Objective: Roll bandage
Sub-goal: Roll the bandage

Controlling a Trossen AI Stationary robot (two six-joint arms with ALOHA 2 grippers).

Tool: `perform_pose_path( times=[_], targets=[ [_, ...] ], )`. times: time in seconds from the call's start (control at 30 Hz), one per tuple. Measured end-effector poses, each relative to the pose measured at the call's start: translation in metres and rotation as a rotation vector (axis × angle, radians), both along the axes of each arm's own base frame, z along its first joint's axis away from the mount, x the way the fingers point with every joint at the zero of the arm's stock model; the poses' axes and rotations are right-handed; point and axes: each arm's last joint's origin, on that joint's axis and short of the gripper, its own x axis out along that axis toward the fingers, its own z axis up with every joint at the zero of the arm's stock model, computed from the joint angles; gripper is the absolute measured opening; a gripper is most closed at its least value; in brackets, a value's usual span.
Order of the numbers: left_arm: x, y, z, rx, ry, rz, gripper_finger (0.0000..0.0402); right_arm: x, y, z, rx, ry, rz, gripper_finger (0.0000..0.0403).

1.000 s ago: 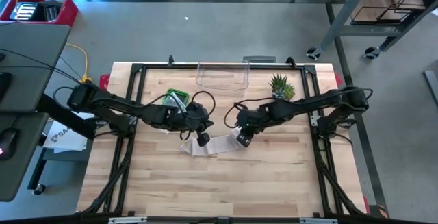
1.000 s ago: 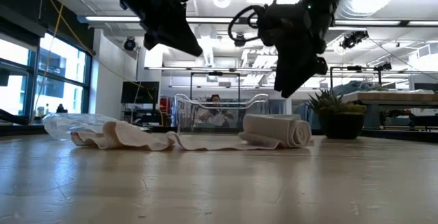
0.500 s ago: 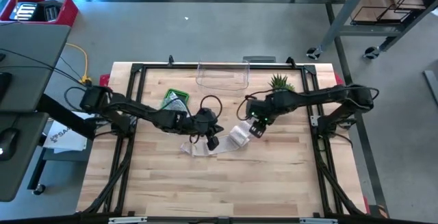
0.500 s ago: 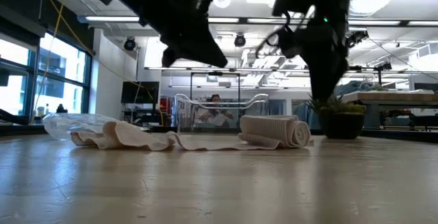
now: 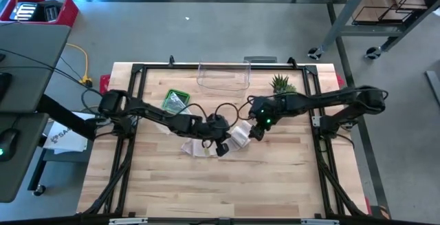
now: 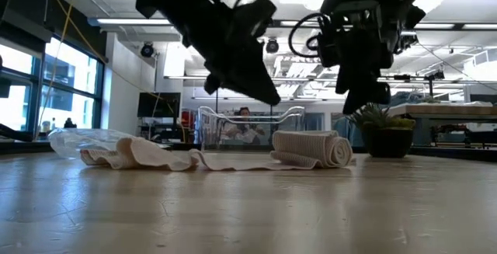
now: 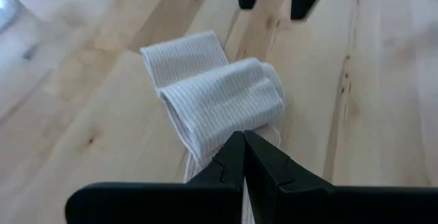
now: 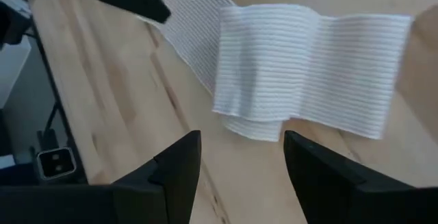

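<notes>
A partly rolled off-white ribbed cloth bandage (image 7: 217, 101), soft and matt, lies on a pale wooden tabletop (image 5: 275, 184) with visible grain and a light sheen. Matt black plastic fingers (image 8: 174, 166) of the right claw (image 8: 239, 155) frame the woven fabric.

Off-white ribbed fabric bandage (image 8: 311, 66), fine parallel ridges across the weave, partly rolled on pale blond wooden tabletop (image 5: 275, 177) with darker grain streaks and plank seams. Matte black two-finger left gripper (image 7: 243, 157) and matte black right gripper (image 8: 239, 157), both on dark arms; small green light on right arm. Spiky green potted plant (image 5: 282, 86), green flat packet (image 5: 175, 101), clear plastic bin (image 5: 223, 76), red crate (image 5: 42, 8) off table.
</notes>
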Motion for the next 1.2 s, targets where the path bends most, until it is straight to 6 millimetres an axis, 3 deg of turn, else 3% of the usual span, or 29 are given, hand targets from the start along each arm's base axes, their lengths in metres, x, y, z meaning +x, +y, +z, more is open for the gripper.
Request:
perform_pose_path(
  times=[0.27,0.5,0.77,0.87,1.07,1.2],
  targets=[
    [0.004,-0.003,-0.022,-0.095,0.055,-0.032,0.0,0.018,-0.003,-0.033,0.052,0.069,-0.058,0.0201],
    [0.009,-0.003,-0.029,-0.094,0.04,-0.028,0.0,0.023,-0.001,-0.042,0.038,0.076,-0.076,0.0201],
    [0.02,0.007,-0.051,-0.15,0.015,-0.022,0.0,0.031,0.0,-0.06,0.049,0.096,-0.087,0.0198],
    [0.021,0.009,-0.054,-0.161,0.02,-0.008,0.0,0.031,0.0,-0.061,0.02,0.108,-0.137,0.0167],
    [0.02,0.008,-0.056,-0.18,0.037,-0.005,0.0,0.033,0.001,-0.056,0.016,0.073,-0.158,0.0027],
    [0.017,0.007,-0.059,-0.206,0.078,-0.025,0.0,0.028,0.0,-0.039,0.027,0.036,-0.153,0.0025]
  ],
)
